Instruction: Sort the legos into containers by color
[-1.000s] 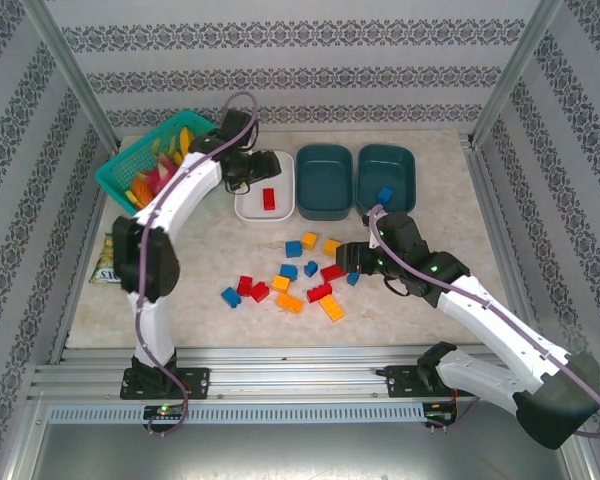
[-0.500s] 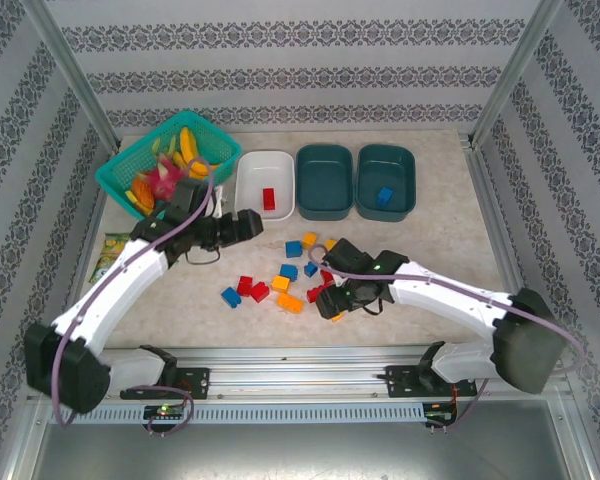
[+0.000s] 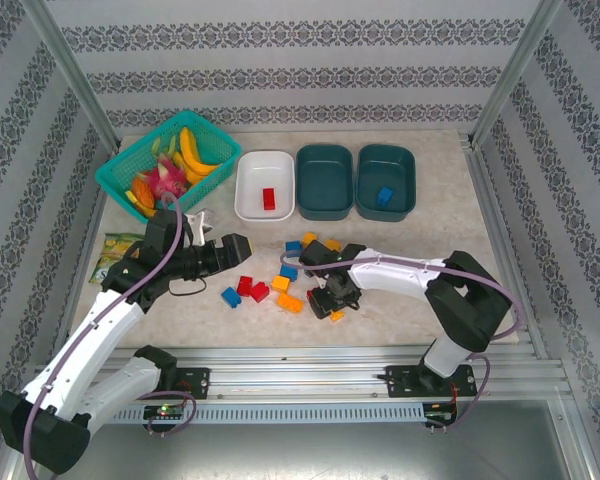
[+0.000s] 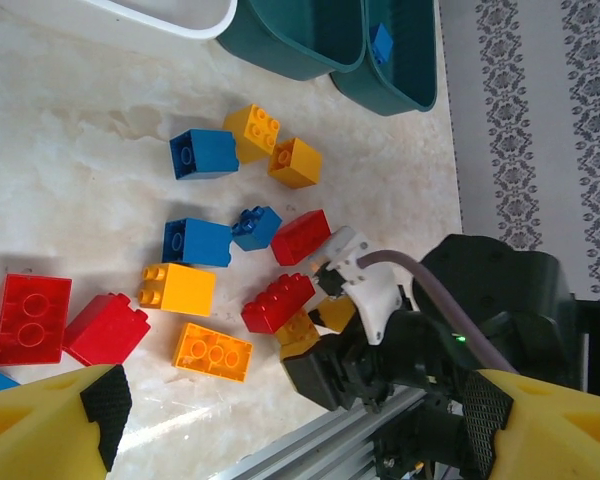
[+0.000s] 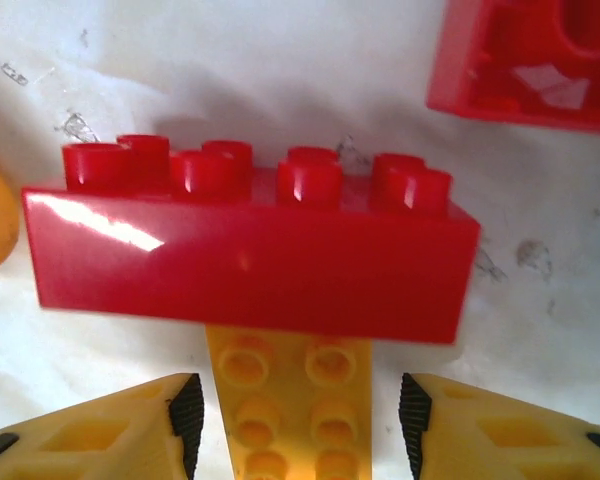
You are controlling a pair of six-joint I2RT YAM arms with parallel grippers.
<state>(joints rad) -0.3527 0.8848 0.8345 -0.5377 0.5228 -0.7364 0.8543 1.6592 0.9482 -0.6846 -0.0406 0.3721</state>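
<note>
Marble table (image 3: 480, 230), red lego (image 5: 250, 250) lying crosswise

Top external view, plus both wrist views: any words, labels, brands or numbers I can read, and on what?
None can be read.
Green-yellow packet at far left in the top view: it carries print, too small and blurred to read.
Red brick seen close in the right wrist view: no lettering visible on its studs or side.

pale marble-look table (image 3: 460, 225), striped patterned wallpaper (image 3: 300, 60) all round, silver frame posts (image 3: 77, 85) at the corners, lighting looks even, maybe from overhead.
</note>
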